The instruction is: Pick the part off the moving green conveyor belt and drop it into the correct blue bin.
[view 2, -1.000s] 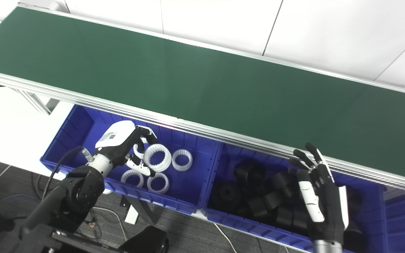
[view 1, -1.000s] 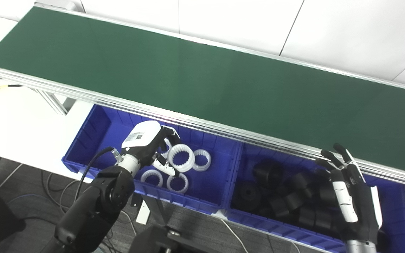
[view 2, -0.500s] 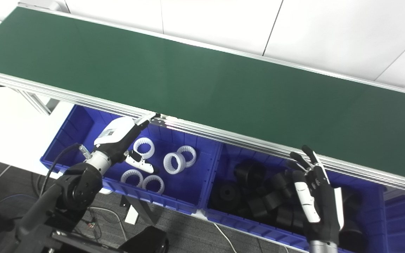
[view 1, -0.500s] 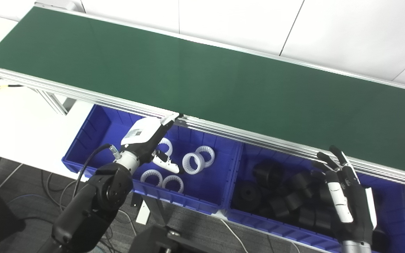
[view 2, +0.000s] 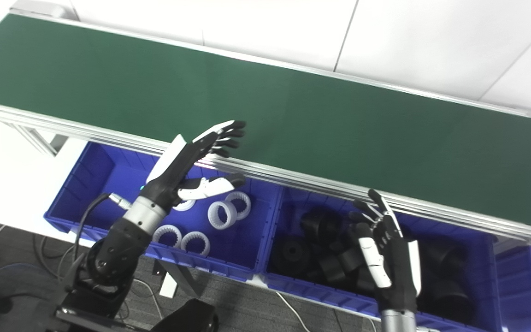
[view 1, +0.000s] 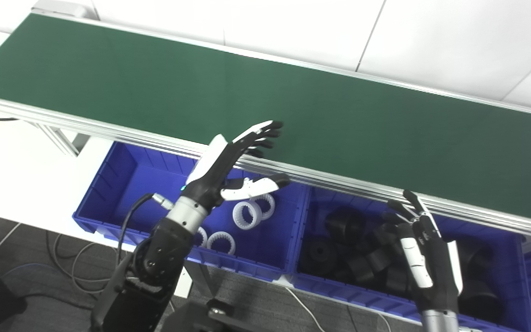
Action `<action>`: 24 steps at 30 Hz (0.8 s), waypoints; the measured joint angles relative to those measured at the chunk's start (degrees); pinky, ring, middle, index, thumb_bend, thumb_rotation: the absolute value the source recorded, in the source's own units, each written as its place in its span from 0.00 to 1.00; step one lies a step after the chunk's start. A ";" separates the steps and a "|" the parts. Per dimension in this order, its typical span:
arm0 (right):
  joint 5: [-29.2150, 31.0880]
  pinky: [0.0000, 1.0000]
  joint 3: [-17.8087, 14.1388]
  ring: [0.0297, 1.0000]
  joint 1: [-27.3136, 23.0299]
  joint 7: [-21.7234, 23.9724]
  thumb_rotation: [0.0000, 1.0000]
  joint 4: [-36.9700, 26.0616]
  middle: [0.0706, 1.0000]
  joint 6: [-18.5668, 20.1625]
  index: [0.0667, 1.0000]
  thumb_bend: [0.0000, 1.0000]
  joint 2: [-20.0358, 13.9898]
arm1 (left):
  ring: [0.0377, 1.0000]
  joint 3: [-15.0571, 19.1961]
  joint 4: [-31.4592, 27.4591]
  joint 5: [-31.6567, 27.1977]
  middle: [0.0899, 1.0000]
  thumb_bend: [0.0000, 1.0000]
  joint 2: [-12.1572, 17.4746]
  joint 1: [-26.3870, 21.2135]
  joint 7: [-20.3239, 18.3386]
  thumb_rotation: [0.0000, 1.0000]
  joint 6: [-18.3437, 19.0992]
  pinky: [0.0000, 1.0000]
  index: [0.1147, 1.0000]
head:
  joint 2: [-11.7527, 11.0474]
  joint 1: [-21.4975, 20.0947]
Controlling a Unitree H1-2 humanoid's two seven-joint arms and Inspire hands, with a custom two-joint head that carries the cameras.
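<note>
A: Left hand (view 1: 228,166)?
B: Spread wide, holding nothing, raised above left blue bin (view 1: 122,173), fingertips (view 1: 265,133) over near rail of green conveyor belt (view 1: 339,115), pointing toward 2 o'clock.
A: Right hand (view 1: 427,258)?
B: Released too, fingers apart, upright over right blue bin (view 1: 500,230) of black parts (view 1: 344,226).
A: White rings (view 1: 247,214)?
B: Lying in left bin, at 5 o'clock from left hand. Belt bare.

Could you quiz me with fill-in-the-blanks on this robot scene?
1. The left hand holds ____.
2. The white toothed rings lie in the ____ blue bin.
3. The black cylindrical parts fill the ____ blue bin.
4. The conveyor belt is ____ in colour.

Missing words: nothing; left; right; green
</note>
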 measured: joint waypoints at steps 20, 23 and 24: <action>-5.06 0.68 4.45 0.74 -0.25 -3.37 0.75 4.34 0.78 -2.79 0.87 0.62 4.12 | 0.80 5.28 16.23 -21.96 0.85 0.51 -1.41 5.71 -2.21 0.59 -8.96 0.75 0.87 | -2.91 -6.70; -5.41 0.68 4.75 0.74 -0.52 -3.76 0.75 4.82 0.78 -3.09 0.87 0.62 4.33 | 0.80 6.16 16.24 -23.22 0.85 0.50 -1.29 5.69 -2.28 0.57 -9.59 0.75 0.87 | -3.17 -8.54; -5.64 0.68 4.79 0.74 -0.57 -3.94 0.75 5.03 0.77 -3.18 0.87 0.61 4.40 | 0.80 6.32 16.29 -23.44 0.85 0.49 -1.19 5.67 -2.31 0.56 -9.73 0.75 0.86 | -3.17 -8.72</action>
